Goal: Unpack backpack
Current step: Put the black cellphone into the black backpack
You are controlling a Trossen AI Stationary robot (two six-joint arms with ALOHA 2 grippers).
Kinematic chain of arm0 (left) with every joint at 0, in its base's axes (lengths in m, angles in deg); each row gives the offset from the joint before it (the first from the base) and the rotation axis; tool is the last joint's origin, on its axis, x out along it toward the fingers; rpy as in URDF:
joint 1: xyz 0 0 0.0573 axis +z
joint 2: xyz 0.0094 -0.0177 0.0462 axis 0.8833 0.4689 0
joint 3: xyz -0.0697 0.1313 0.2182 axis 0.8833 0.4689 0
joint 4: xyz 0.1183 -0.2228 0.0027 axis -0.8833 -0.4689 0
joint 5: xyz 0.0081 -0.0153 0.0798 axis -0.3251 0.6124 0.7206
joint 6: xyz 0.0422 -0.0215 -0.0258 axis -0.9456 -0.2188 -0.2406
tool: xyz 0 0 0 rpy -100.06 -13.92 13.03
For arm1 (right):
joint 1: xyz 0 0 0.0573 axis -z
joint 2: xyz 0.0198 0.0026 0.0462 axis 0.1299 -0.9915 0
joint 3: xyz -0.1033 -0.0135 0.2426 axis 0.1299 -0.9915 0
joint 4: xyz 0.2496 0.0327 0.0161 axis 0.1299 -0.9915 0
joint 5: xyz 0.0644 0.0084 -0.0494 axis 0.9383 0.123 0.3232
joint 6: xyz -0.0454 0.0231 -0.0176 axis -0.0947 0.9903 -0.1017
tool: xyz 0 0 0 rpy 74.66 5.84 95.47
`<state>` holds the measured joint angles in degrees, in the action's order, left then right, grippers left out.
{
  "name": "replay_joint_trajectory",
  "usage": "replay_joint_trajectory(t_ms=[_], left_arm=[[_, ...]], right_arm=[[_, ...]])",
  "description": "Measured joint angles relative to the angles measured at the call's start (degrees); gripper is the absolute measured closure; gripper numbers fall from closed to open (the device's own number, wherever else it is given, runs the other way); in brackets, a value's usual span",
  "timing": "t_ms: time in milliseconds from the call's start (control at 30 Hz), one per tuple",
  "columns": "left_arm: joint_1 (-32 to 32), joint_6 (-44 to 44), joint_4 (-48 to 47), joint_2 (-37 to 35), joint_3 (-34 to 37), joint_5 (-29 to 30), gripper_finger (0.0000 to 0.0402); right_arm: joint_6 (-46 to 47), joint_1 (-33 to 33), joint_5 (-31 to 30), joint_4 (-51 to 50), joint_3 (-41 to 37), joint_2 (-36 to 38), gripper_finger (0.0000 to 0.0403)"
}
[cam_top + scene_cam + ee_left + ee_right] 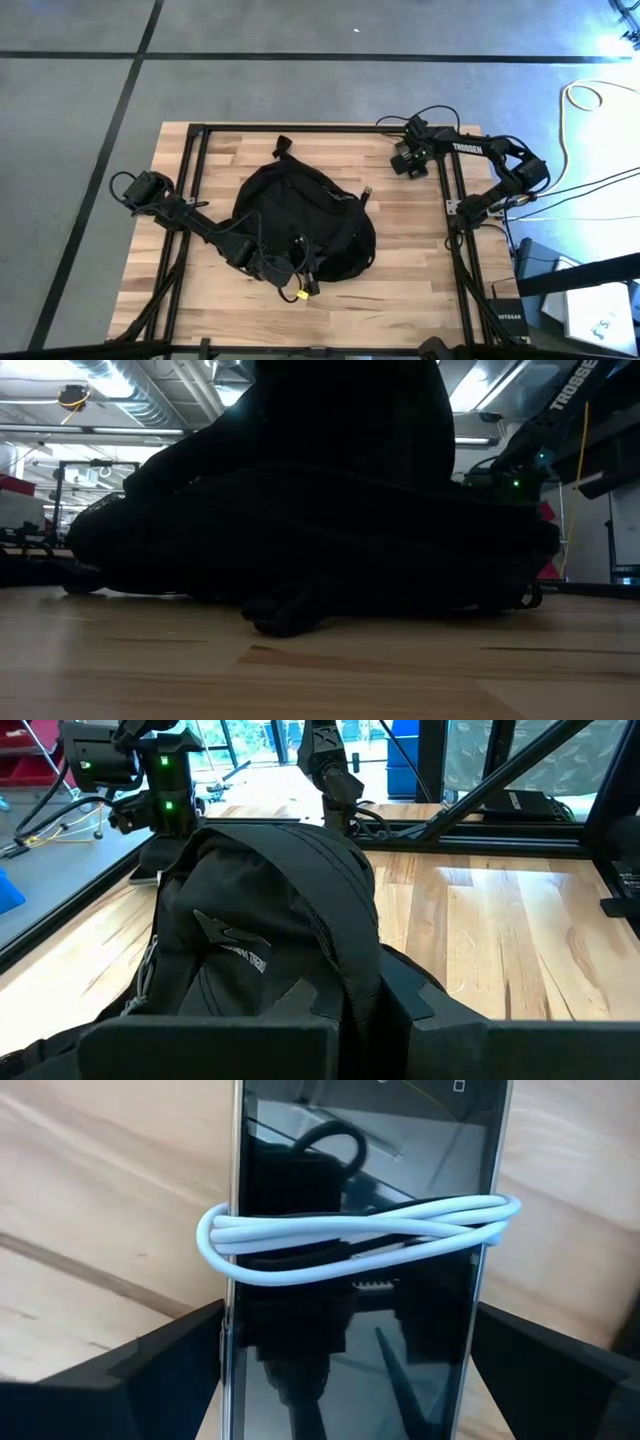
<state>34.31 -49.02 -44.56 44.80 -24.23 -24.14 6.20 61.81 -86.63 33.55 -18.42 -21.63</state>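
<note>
Backpack (300, 220): 1 | left end effector (305, 272): clamped on backpack | right end effector (408, 160): apart | phone (360, 1260): 1

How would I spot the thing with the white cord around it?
Start at the wooden table, then its far right corner, where the right pincer hangs open. Just beneath lies a phone, flat, dark and glossy; a white cable looped around its middle distinguishes it.

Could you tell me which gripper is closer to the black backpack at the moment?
The left gripper is nearer, shut at the backpack's near edge. The right gripper hangs open, apart from it, at the table's far right corner.
</note>
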Motion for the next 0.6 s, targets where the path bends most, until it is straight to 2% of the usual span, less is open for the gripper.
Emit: replay_joint_trajectory(t_ms=[300, 500, 600], left_arm=[[0.0, 0.0, 0.0, 0.0, 0.0, 0.0, 0.0396], [0.0, 0.0, 0.1, 0.0, 0.0, 0.0, 0.0396], [0.0, 0.0, 0.1, 0.0, 0.0, 0.0, 0.0396]], right_arm=[[-2.4, -0.2, 0.3, 1.4, -0.1, -0.1, 0.0027], [-2.4, -0.3, 0.3, 1.3, -0.3, 0.5, 0.0066], [-2.3, -0.3, 0.4, 1.3, -0.3, 0.6, 0.0066]])
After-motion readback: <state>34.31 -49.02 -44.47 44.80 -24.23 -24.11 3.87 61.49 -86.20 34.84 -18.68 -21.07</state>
